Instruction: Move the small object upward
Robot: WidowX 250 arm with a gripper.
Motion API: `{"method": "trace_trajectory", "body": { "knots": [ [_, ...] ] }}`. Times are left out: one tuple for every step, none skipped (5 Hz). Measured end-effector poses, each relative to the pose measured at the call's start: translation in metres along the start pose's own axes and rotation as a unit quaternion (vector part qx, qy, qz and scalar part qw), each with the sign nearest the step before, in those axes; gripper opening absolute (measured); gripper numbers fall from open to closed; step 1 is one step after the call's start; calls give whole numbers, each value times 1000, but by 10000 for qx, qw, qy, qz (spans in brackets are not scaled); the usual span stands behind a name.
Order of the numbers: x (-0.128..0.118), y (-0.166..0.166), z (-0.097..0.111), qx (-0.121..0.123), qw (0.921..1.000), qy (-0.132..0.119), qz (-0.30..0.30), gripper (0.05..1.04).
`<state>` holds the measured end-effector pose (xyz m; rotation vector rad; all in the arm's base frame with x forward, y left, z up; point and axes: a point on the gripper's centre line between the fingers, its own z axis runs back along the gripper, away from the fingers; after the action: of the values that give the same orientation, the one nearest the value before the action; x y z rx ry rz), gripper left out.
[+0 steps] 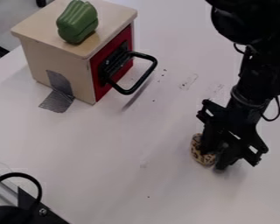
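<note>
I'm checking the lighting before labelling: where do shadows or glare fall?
In the camera view, a thin shadow from the black handle falls on the white table, a soft one lies around the gripper, and a glossy sheen shows on the green pepper on the wooden box.

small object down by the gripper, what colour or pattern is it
The small object is tan or yellowish with dark spots, seen in the camera view.
</note>
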<state>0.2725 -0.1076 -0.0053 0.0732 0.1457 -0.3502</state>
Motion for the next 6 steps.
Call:
{"method": "trace_trajectory", "body": {
  "knots": [
    [-1,3,2,-4,10000,48,1,208],
    [-2,7,4,-53,9999,76,-42,96],
    [-4,12,10,-131,9998,111,-111,67],
    [-6,22,32,-223,9997,28,-52,62],
    [20,37,69,-227,9987,-435,97,62],
    [54,58,94,-202,9960,-834,262,62]
  ]
}}
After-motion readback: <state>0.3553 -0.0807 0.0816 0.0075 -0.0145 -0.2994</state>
